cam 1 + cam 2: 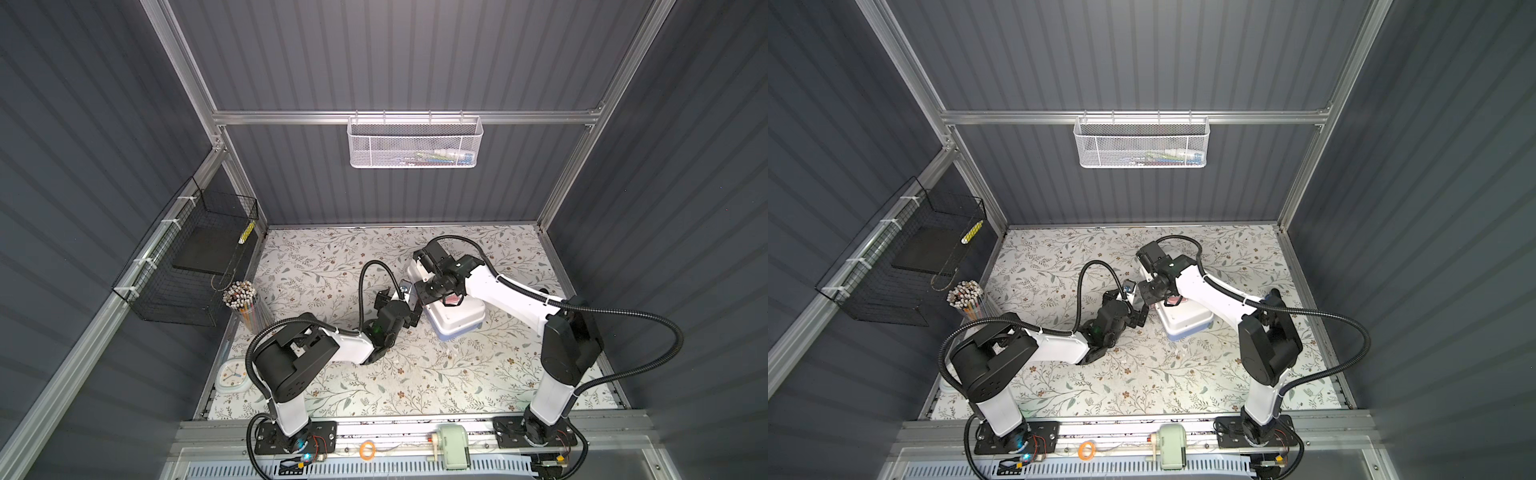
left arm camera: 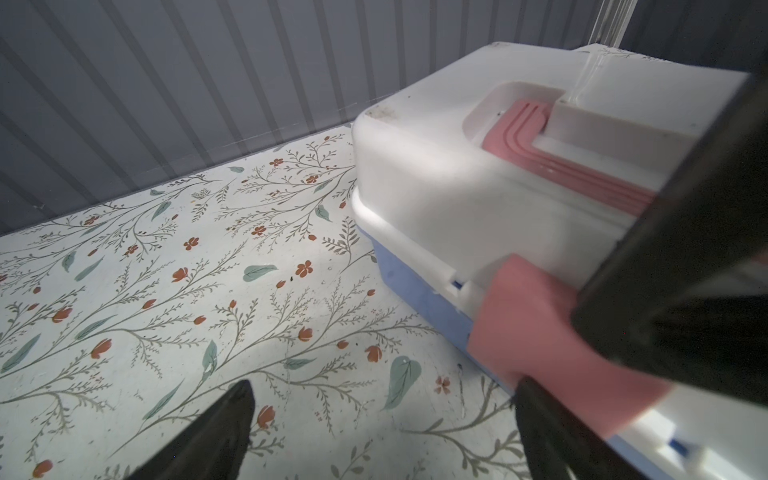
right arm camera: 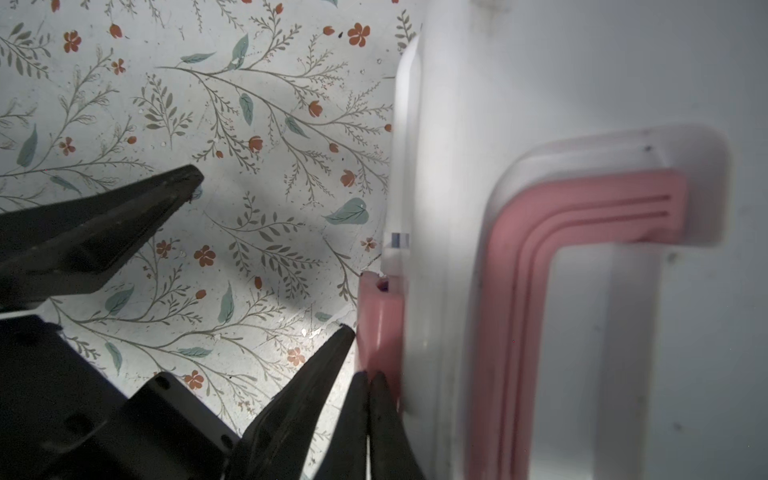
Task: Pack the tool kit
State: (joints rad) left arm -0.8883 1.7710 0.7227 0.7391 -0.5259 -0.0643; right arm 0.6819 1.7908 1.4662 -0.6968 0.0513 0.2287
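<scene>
Lid (image 2: 436, 187) down on the tool kit (image 1: 453, 316), white over the light blue base (image 2: 415, 291), and the box sits on the floral table (image 2: 166, 291) in both top views, with both arms crowding its front side. Pink handle (image 3: 540, 249) lies folded flat in its recess on top of the kit. Pink latch (image 2: 540, 332) hangs across the seam on the kit's front face, its lower edge tilted out from it. And the right pincer (image 3: 370, 382) is pressed together, its two black tips meeting right against the edge of that latch, angled in from above the kit's lid. The left pincer (image 2: 384, 384) is spread wide, low over the table just in front of the kit: one finger reaches right up beside the latch, though whether it actually touches I cannot tell, and the other stands out over bare table, well clear of the box. From the right wrist view you catch both at once, the closed tips hard by the latch and the open left pair alongside. Well apart from the kit, beyond the left arm, stands a cup of pencils (image 1: 245, 303).
</scene>
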